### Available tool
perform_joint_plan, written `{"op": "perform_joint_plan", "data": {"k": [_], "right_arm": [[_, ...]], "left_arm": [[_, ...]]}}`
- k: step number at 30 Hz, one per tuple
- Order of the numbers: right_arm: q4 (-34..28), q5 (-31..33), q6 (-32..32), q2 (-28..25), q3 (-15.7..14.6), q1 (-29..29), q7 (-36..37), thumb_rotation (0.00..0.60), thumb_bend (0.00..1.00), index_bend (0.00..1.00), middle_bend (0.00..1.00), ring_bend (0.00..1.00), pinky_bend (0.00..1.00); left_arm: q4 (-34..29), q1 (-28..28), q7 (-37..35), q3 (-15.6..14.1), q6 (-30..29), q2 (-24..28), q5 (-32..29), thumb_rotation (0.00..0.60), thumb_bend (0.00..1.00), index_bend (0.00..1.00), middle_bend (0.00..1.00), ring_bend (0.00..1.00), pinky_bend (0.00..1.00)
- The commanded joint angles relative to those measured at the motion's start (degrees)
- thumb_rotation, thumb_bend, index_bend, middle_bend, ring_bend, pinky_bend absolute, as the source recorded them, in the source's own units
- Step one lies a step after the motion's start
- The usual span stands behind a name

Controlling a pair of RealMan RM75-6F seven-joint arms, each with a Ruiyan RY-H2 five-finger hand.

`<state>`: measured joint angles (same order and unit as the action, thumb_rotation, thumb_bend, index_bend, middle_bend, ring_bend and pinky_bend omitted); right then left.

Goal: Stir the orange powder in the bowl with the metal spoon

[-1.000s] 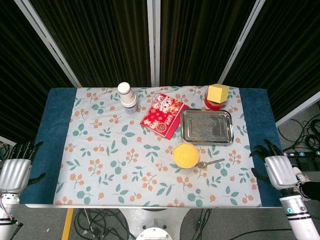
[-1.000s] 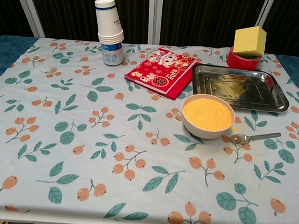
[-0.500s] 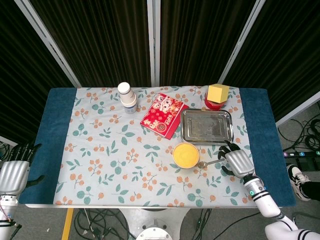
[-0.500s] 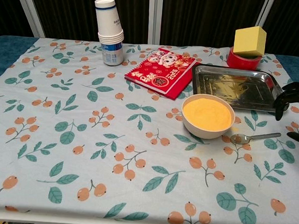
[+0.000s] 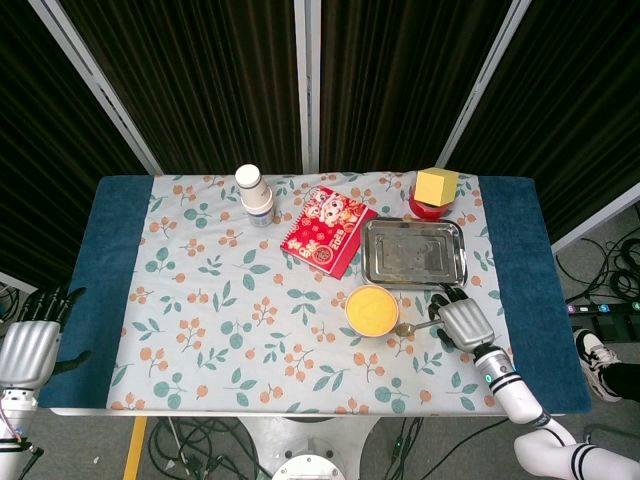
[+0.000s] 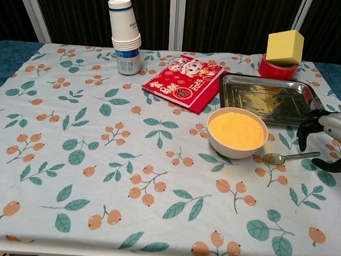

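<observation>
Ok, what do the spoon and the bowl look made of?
Spoon: metal by the look, polished; its handle is thin and silvery with a bright glint. Bowl: smooth, pale cream, fairly thick-rimmed; probably ceramic or plastic, the pictures can't settle which.

Metal spoon (image 6: 290,156) flat beside bowl (image 6: 238,133) – orange powder level

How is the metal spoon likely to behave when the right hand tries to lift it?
The spoon looks thin, stiff and lies flat on the cloth, so the fingers may struggle to get under it. Its shiny metal probably makes it slippery; it could slide or pivot. It seems light, so a nudge might knock it against the bowl.
</observation>
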<state>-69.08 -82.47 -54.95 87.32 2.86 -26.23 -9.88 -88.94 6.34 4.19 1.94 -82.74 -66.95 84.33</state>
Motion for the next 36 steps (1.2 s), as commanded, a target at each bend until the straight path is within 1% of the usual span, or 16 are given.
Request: {"op": "perform_joint_plan", "data": {"k": [1,10,17,21,25,28,30,36], "right_arm": [[1.34,-0.05,-0.05,1.02,-0.21,-0.33,0.57,0.600,0.33,0.45,0.24,0.03,0.17],[4.47,-1.67,-1.95,3.45,-0.79,-0.84,2.82,0.600,0.33,0.47,0.23,0.02,0.17],[5.95,-1.61,-1.60,4.68,-1.16,-1.33,2.83,0.600,0.33,0.50,0.23,0.02,0.17],[6.34,-1.46,-1.87,5.23,-1.14,-1.40,2.68,0.600,0.36,0.52,0.24,0.02,0.17],[6.27,-1.09,-2.02,5.29,-1.06,-1.38,2.63,0.600,0.39,0.57,0.25,0.02,0.17],[4.89,-1.50,-3.22,4.08,-1.01,-1.21,2.54,0.600,0.40,0.58,0.25,0.02,0.17],[2.63,-2.14,-4.48,2.10,-0.83,-1.20,2.23,0.600,0.40,0.58,0.25,0.02,0.17],[-6.91,-3.46,-6.78,-5.44,0.65,-2.10,1.05,0.600,0.40,0.58,0.25,0.02,0.16]], "left_arm": [[0.11,-0.02,0.00,0.04,-0.10,-0.10,0.03,0.600,0.09,0.17,0.12,0.07,0.10],[0.36,0.11,-0.57,0.05,0.26,0.01,-0.08,0.600,0.09,0.17,0.12,0.07,0.10],[0.81,0.06,-1.29,-0.13,0.61,-0.16,-0.22,0.600,0.09,0.17,0.12,0.07,0.10],[1.18,-0.06,-1.76,-0.17,0.48,-0.26,-0.19,0.600,0.09,0.17,0.12,0.07,0.10],[1.52,-0.19,-2.08,-0.23,0.28,-0.50,-0.08,0.600,0.09,0.17,0.12,0.07,0.10],[1.67,-0.33,-2.40,-0.23,-0.01,-0.52,0.04,0.600,0.10,0.17,0.12,0.07,0.10],[1.72,-0.39,-2.51,-0.18,-0.24,-0.48,0.14,0.600,0.09,0.17,0.12,0.07,0.10],[1.74,-0.47,-2.59,-0.12,-0.90,-0.39,0.72,0.600,0.10,0.17,0.12,0.07,0.10]]}}
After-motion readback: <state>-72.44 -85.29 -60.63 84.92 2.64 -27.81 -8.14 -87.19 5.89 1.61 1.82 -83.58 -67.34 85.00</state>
